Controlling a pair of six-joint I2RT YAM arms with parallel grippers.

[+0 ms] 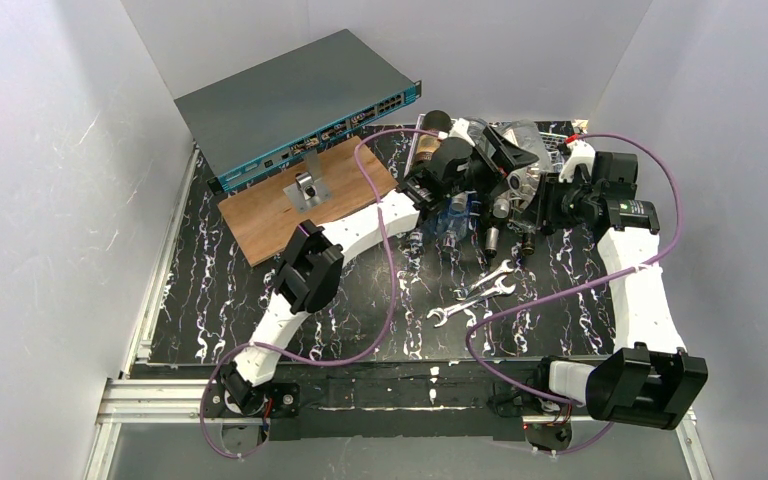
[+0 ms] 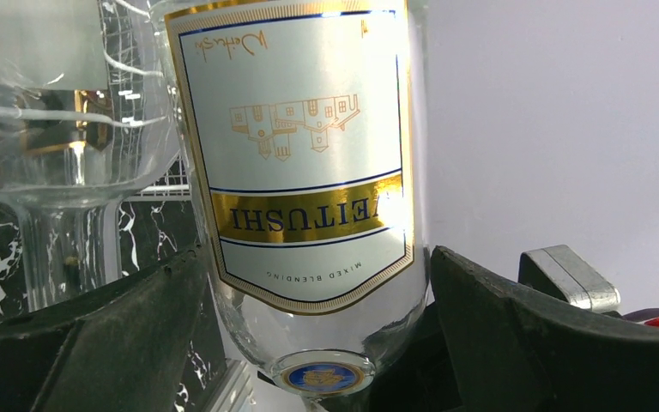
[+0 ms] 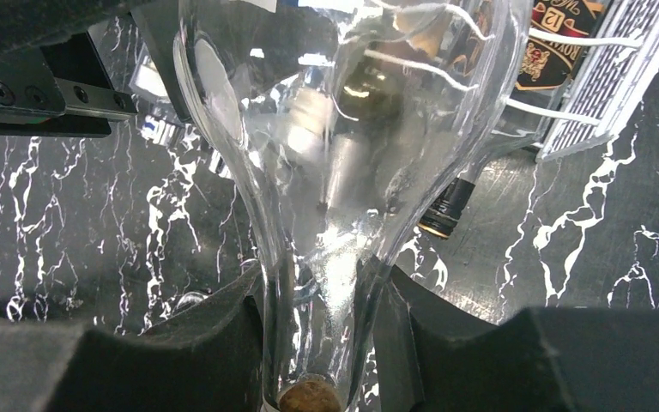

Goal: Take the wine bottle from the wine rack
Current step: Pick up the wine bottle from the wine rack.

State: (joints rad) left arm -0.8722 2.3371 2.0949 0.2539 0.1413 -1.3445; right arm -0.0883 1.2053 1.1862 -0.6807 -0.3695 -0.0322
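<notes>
The right fingers are closed snugly on the neck of the clear wine bottle, one pad on either side of the glass. The cork end sits right down between them, towards the wrist. From there the bottle swells out into its shoulder and body, away from the wrist.

The left fingers stand spread wide apart. A labelled bottle, white and gold with upside-down lettering, fills the gap between them. Its glass comes right up to both pads, but I can't tell whether they actually touch it. Just to its left is more clear glass, a rounded shoulder narrowing to a neck.

The wine bottle is held up above the other bottles on the wine rack, whose white wires cross below it. Next along is a dark bottle with a red and gold label, its black cap pointing down at the worktop. From above, the whole cluster sits right of centre at the back of the black marbled worktop, both arms reaching into it.

Nearer the arms' bases lie a few wrenches. Off to the left is a wooden board with a small metal bracket on it. A grey network switch is at the back.
</notes>
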